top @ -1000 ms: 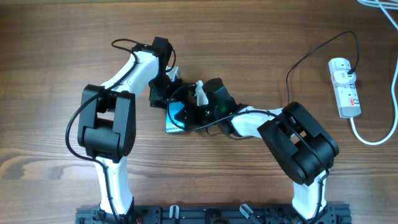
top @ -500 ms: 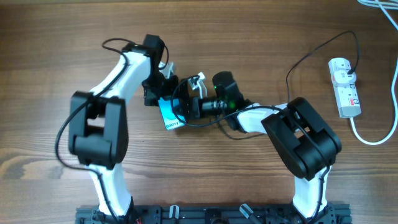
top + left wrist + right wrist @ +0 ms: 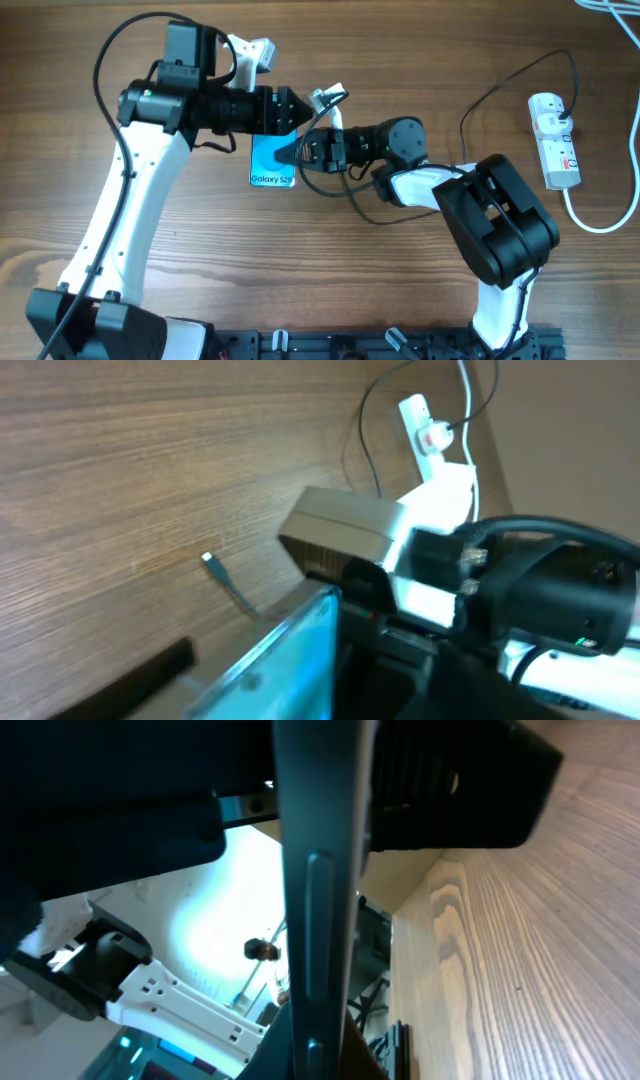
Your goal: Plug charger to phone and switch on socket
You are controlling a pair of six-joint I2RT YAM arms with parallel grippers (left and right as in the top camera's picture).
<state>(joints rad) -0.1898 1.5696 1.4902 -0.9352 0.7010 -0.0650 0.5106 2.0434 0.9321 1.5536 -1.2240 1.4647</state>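
Note:
The phone [image 3: 270, 165], turquoise with "Galaxy S25" at its near end, is held off the table by my right gripper alone. My left gripper [image 3: 288, 112] reaches in from the left and is still closing around its far end. My right gripper [image 3: 305, 150] is shut on its right edge. The screen [image 3: 295, 660] fills the bottom of the left wrist view. The right wrist view shows the phone's dark edge [image 3: 315, 920] with the left gripper's fingers [image 3: 450, 780] on both sides. The charger's thin black cable [image 3: 500, 85] loops from the socket [image 3: 555, 140] and passes under my right arm. A small tip on a thin lead [image 3: 208, 560] shows against the wood.
The socket's thick white lead [image 3: 590, 222] curls at the right edge. The socket [image 3: 422, 425] and black cable [image 3: 352, 455] show far off in the left wrist view. My right arm's wrist [image 3: 540, 590] crowds the space right of the phone.
My left arm has swung out and up. My right gripper followed it, carrying the phone. The phone's text end is now uncovered.

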